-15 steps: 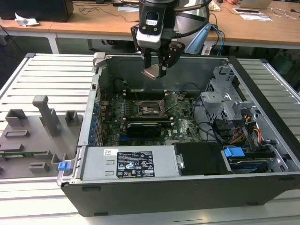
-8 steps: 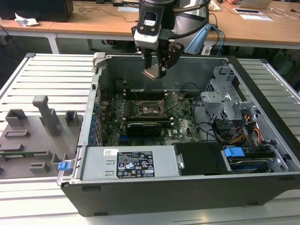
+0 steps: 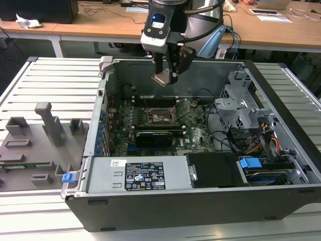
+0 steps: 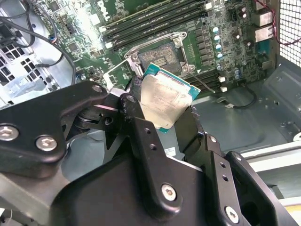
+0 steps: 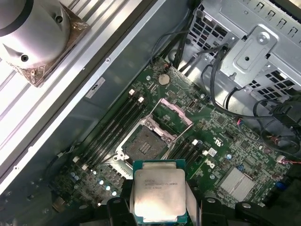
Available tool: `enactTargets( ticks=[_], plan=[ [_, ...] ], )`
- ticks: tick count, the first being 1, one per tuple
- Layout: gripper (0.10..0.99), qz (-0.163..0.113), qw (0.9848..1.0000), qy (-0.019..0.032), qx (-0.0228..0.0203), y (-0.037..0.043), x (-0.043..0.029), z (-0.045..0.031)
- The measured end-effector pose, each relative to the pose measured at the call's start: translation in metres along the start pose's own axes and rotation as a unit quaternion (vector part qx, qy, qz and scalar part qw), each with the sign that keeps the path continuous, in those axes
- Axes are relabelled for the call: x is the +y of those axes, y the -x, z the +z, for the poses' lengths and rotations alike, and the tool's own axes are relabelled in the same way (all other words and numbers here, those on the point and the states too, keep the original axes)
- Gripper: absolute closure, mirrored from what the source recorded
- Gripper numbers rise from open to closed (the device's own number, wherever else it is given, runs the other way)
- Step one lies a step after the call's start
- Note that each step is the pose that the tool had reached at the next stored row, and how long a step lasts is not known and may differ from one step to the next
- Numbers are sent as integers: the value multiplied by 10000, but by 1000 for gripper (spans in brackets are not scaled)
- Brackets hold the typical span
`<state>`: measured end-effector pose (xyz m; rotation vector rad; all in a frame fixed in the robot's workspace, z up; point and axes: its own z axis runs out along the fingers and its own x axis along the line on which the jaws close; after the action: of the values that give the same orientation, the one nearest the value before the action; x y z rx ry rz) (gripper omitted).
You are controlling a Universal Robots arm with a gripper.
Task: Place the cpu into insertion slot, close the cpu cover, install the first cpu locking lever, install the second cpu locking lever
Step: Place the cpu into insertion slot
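My gripper (image 3: 166,75) hangs over the open computer case, shut on the cpu (image 3: 164,80), a flat square chip with a silver-grey face. In both wrist views the cpu (image 5: 159,194) (image 4: 165,99) sits clamped by its edges between the black fingers (image 5: 118,207). Below it on the green board lies the insertion slot (image 5: 143,144) (image 3: 159,117), a square black socket with a metal rim and nothing in it. The cpu cover (image 5: 172,112), a thin metal frame, stands swung open beside the socket. The chip is held well above the board, apart from the socket.
Long black memory slots (image 5: 115,126) flank the socket. A black card (image 3: 153,136), a power supply (image 3: 143,175), a metal drive cage (image 3: 241,108) and loose cables (image 3: 228,143) fill the case. A grey fixture plate (image 3: 40,145) lies at the exterior view's left.
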<state>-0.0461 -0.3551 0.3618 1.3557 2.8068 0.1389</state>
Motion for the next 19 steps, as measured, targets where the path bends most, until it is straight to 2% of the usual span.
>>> enactTargets(
  ticks=[8,19],
  plan=[
    [557,201,9998,4,-18,-3,-5,12],
    [557,525,9986,10,-47,-9,-15,33]
  ],
)
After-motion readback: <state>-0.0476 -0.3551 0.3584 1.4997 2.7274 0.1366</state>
